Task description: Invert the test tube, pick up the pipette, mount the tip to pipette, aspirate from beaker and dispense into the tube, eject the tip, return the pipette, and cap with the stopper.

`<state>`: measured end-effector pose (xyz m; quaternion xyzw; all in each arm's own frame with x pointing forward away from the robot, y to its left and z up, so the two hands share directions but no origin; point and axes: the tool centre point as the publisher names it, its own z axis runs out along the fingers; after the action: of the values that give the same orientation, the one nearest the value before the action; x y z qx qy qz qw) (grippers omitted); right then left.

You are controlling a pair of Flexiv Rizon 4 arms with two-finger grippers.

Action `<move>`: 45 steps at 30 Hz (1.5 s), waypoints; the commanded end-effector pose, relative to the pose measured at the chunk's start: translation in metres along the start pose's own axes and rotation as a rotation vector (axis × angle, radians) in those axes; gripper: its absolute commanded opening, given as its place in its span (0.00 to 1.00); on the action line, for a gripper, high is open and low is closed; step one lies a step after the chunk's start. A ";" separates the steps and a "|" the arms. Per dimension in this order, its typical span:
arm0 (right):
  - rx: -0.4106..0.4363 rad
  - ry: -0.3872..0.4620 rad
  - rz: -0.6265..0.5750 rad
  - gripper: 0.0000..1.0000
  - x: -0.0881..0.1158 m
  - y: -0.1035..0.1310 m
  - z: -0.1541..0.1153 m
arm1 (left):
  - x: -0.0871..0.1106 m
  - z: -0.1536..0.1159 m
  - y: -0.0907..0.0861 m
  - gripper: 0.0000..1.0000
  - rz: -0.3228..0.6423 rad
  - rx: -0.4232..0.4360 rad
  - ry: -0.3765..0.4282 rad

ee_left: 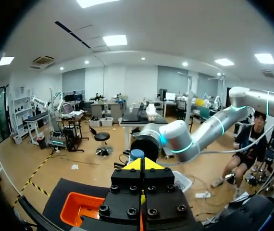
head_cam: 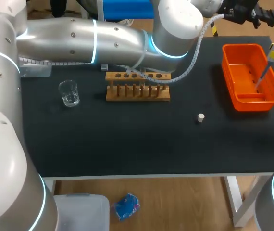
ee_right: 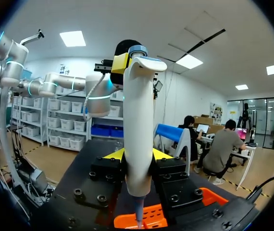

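The right tool (ee_right: 137, 156) was clamped on the pipette (ee_right: 139, 110), tip down over the orange bin (head_cam: 233, 91) at the counter's (head_cam: 127, 144) far right corner. The left tool (ee_left: 143, 165) stood together above that bin.

table (head_cam: 127, 149): black top, carries everything you see below
beaker (head_cam: 69, 93): your left side, upright
wooden rack (head_cam: 137, 86): middle, toward the back
stopper (head_cam: 201, 117): alone, right of centre
orange bin (head_cam: 252, 103): right edge
clear box (head_cam: 35, 69): back left, behind the beaker

Pipette (ee_right: 139, 120) in hand (ee_right: 138, 155) over orange bin (ee_right: 152, 217)
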<state>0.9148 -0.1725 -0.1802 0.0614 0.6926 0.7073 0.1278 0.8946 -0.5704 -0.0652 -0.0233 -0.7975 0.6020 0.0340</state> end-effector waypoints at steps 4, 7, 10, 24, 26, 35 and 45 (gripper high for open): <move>-0.007 -0.001 0.003 0.00 0.000 -0.001 -0.001 | 0.000 0.000 0.000 0.00 0.002 0.004 0.002; -0.007 -0.001 0.003 0.00 0.000 -0.001 -0.001 | 0.000 0.000 -0.001 0.00 0.008 0.005 -0.001; -0.007 -0.001 0.003 0.00 0.000 -0.001 -0.001 | -0.001 0.002 -0.002 0.00 0.013 0.009 -0.002; -0.007 -0.001 0.003 0.00 0.000 -0.001 -0.001 | -0.002 0.013 0.006 0.00 0.003 0.027 0.011; -0.007 -0.001 0.003 0.00 0.000 -0.001 -0.001 | -0.002 0.013 0.007 0.00 0.000 0.028 0.011; -0.007 -0.001 0.003 0.00 0.000 -0.001 -0.001 | 0.001 0.013 0.011 0.00 -0.009 0.031 0.013; -0.007 -0.001 0.003 0.00 0.000 -0.001 -0.001 | 0.001 0.016 0.016 0.00 -0.023 0.032 0.021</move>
<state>0.9148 -0.1724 -0.1809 0.0634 0.6900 0.7097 0.1272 0.8914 -0.5792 -0.0817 -0.0189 -0.7901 0.6107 0.0494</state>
